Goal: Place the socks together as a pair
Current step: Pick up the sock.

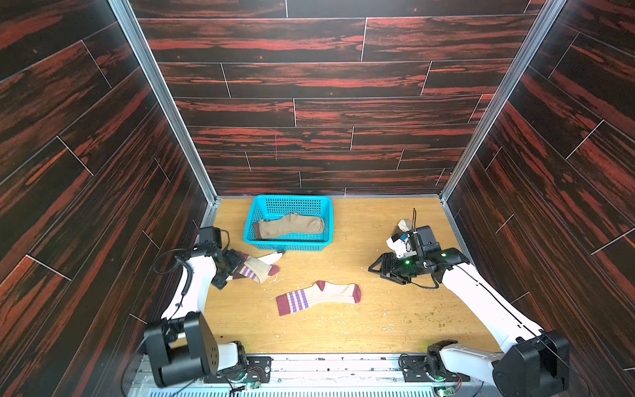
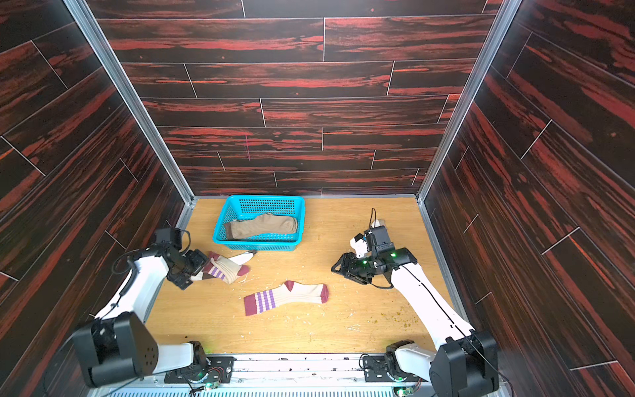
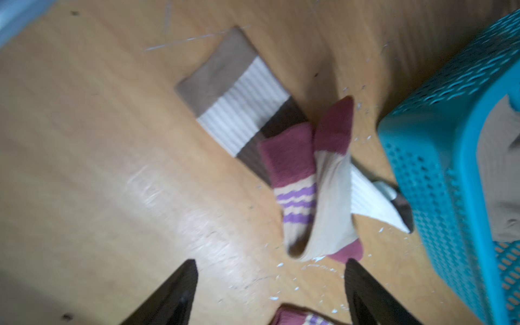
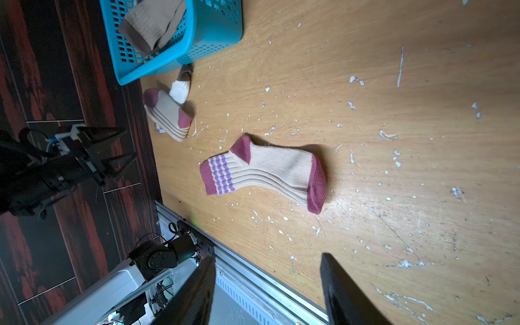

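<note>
Left jaws wide, empty, folded maroon-beige sock (image 3: 332, 202) just ahead, draped across white brown-banded sock (image 3: 244, 112); stance suits a pickup. Right jaws part-open, empty; flat striped sock (image 4: 264, 171) ahead on bench (image 4: 394, 112), well clear, probably the mate awaiting. Pair not yet together.

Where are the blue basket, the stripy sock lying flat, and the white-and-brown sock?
blue basket (image 1: 288, 244): in a top view, front wall.
flat striped sock (image 1: 319, 295): in a top view, beige middle.
white-and-brown sock (image 3: 244, 108): left wrist view, white ribbed band.
</note>
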